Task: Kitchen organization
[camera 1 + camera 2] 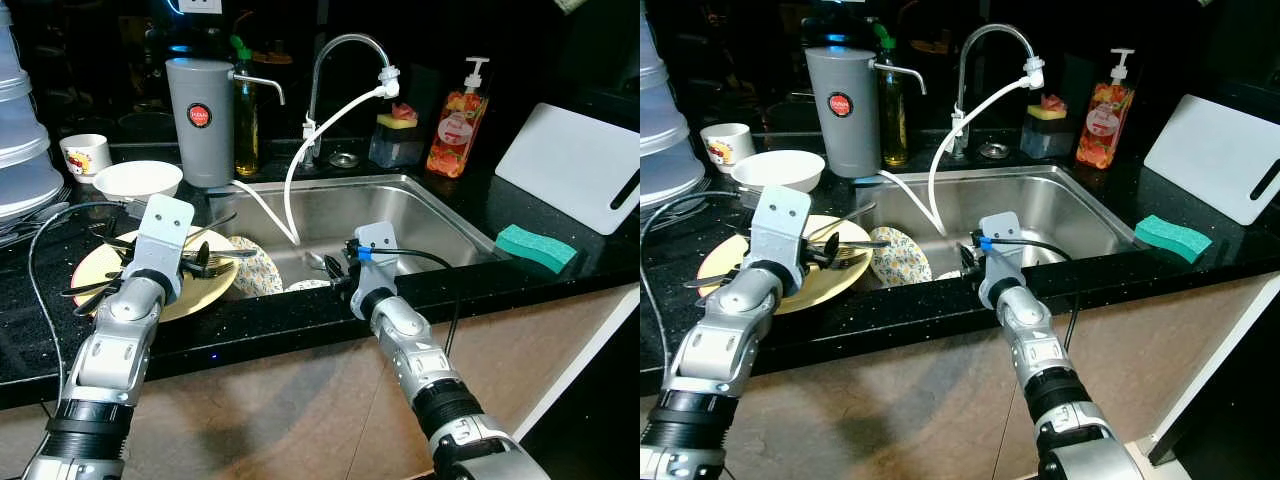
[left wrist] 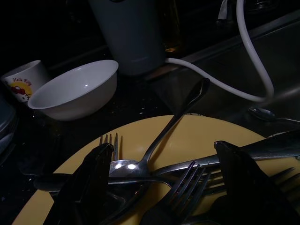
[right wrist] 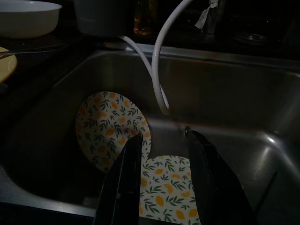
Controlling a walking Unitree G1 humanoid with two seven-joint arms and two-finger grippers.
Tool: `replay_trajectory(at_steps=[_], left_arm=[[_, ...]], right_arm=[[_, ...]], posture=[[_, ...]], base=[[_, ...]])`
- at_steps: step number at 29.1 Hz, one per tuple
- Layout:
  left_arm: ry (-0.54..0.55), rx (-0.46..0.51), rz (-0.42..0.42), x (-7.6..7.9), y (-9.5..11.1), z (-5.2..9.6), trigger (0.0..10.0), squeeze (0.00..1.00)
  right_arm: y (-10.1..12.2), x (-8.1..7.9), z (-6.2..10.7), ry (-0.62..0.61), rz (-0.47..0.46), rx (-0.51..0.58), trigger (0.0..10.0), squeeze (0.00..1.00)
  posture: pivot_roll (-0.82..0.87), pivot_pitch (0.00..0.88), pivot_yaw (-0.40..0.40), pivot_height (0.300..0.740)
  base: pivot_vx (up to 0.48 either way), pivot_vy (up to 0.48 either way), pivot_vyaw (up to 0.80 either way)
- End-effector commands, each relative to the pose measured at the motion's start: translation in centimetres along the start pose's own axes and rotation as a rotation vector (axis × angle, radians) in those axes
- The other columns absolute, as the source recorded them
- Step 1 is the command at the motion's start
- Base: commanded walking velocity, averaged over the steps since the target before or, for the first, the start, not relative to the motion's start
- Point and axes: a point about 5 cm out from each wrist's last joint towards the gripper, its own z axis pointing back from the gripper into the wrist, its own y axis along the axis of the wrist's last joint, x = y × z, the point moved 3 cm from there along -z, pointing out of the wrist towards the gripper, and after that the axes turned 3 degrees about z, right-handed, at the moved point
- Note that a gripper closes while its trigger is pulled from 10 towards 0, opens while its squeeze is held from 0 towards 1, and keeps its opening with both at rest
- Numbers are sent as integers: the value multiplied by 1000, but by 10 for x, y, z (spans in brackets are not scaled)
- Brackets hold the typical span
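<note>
While the left pincer [image 2: 159, 187] hangs spread over cutlery [image 2: 154, 168] beside the sink [image 1: 440, 215], a shallow pinch could scatter forks; right pincer [image 3: 161, 183] gapes, empty.

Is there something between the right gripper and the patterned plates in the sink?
Nothing visible blocks it. The right gripper hangs open over the front of the sink, directly above the lemon-patterned plates. The white hose dangles farther back, beside the path, not across it.
</note>
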Motion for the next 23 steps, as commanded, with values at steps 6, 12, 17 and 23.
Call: replay_trajectory(at_steps=[6, 12, 17, 23], left_arm=[[-39, -47, 33, 4, -8, 2, 10000, 0], [-48, -49, 96, 5, -6, 2, 10000, 0], [2, -14, 61, 0, -4, 1, 10000, 0], [-11, -8, 34, 1, -9, 3, 10000, 0]], right_arm=[[-23, -4, 4, 9, -23, -83, 10000, 0], [-22, -5, 4, 11, -23, -82, 10000, 0], [-19, -3, 4, 4, -32, -75, 10000, 0], [-18, 2, 6, -18, -93, -40, 10000, 0]], posture=[[9, 0, -69, 740], [7, 0, -69, 740], [5, 0, -70, 740], [7, 0, -70, 740]], base=[[0, 0, 0], [0, 0, 0], [0, 0, 0], [0, 0, 0]])
